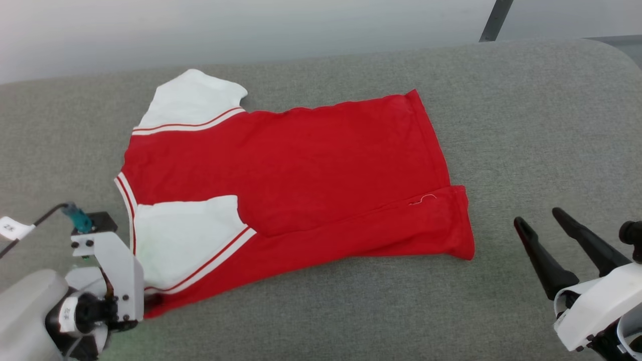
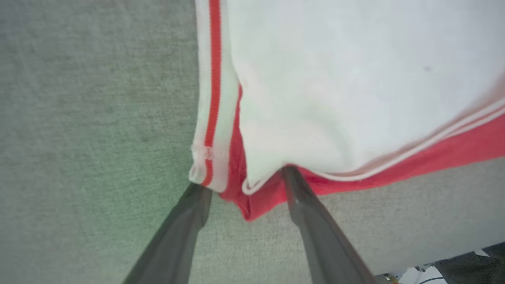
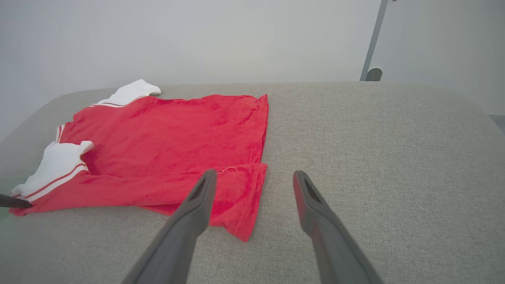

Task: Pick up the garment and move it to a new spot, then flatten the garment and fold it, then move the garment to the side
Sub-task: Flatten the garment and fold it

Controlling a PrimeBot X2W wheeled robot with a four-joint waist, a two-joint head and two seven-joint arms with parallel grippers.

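Garment (image 1: 301, 165) lies spread on the grey padded table (image 1: 526, 125), plain red side up, collar end toward robot's left, hem toward its right.
Near long edge is folded inward, with the white sleeve (image 2: 335, 86) lying on top. Left gripper (image 2: 244, 179) is at the near-left corner, fingers spread wide and straddling the red corner; one tip touches the sleeve edge, the other sits at the striped trim (image 2: 211, 98), nothing pinched. Right gripper (image 1: 539, 216) is over bare table beside the hem, fingers wide, apart from the cloth.
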